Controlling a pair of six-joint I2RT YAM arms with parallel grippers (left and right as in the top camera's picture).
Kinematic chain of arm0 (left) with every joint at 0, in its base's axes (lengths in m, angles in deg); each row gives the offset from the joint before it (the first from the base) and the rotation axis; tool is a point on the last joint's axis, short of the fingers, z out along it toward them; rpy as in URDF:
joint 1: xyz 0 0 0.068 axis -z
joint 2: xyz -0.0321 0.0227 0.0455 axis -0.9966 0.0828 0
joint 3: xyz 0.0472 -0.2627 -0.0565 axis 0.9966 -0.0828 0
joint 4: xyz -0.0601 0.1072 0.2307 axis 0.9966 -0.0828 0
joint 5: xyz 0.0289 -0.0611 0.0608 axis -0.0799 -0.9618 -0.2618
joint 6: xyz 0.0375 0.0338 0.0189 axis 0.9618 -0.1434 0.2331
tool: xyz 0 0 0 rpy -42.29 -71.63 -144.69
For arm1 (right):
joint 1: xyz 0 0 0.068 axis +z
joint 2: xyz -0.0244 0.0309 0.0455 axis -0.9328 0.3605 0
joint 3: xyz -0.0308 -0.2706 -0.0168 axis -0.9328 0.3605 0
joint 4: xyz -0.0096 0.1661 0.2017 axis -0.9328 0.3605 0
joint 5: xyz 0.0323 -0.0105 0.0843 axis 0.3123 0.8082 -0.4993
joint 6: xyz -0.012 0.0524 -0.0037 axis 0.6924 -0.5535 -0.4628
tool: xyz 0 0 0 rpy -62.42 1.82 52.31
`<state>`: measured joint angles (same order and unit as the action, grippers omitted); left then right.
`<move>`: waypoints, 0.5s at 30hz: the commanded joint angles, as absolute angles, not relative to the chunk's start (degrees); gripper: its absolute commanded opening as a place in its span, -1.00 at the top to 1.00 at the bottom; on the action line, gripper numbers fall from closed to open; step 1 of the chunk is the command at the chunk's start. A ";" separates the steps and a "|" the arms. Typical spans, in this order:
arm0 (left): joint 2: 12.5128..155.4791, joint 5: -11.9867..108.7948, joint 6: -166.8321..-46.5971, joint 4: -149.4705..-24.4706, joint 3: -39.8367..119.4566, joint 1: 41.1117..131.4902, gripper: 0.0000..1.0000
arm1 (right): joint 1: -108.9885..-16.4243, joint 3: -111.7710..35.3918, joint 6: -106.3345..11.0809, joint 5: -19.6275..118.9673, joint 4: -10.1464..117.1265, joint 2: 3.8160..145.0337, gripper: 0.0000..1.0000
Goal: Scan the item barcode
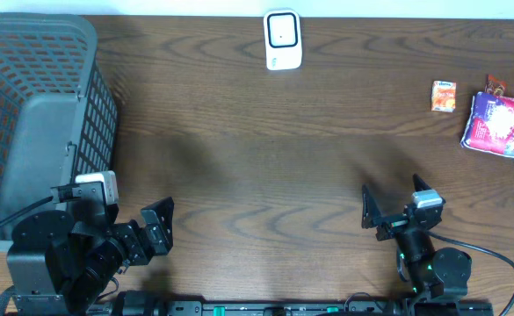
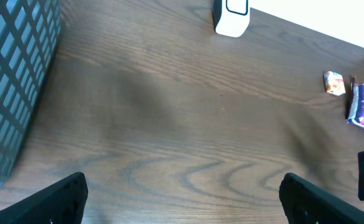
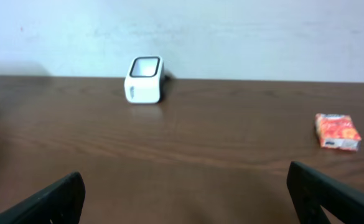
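Black left end effector (image 1: 162, 226) spread wide, holding nothing; right end effector (image 1: 395, 200) same, touching nothing.

White scanner (image 3: 145, 79) far back — orange packet (image 3: 337, 131) right.

The grey basket (image 1: 98, 96) runs off the left edge from overhead, and the pile of packets (image 1: 498, 123) is clipped at the right. Print on the small orange packet (image 1: 444, 96) is too small to read.
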<state>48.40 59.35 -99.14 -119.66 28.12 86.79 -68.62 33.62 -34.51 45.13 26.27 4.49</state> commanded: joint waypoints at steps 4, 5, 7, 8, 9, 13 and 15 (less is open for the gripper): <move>48.42 58.52 -99.05 -119.64 28.79 86.55 -0.96 | -67.29 35.39 -33.81 49.86 23.14 3.95 -0.98; 48.42 58.52 -99.05 -119.64 28.79 86.55 -0.96 | -66.78 35.39 -33.79 50.58 23.05 3.95 -0.99; 48.42 58.52 -99.05 -119.64 28.79 86.55 -0.96 | -66.32 35.39 -33.84 50.99 23.58 3.95 -0.98; 48.42 58.52 -99.05 -119.64 28.79 86.55 -0.96 | -66.19 35.39 -33.84 50.97 24.37 3.95 -0.99; 48.42 58.52 -99.05 -119.64 28.79 86.55 -0.96 | -66.15 35.39 -33.86 50.97 24.54 3.95 -0.99; 48.42 58.52 -99.05 -119.64 28.79 86.55 -0.96 | -66.15 35.39 -34.12 50.97 24.54 3.95 -0.99; 48.42 58.52 -99.05 -119.64 28.79 86.55 -0.96 | -66.15 35.39 -34.08 50.99 24.47 3.95 -0.99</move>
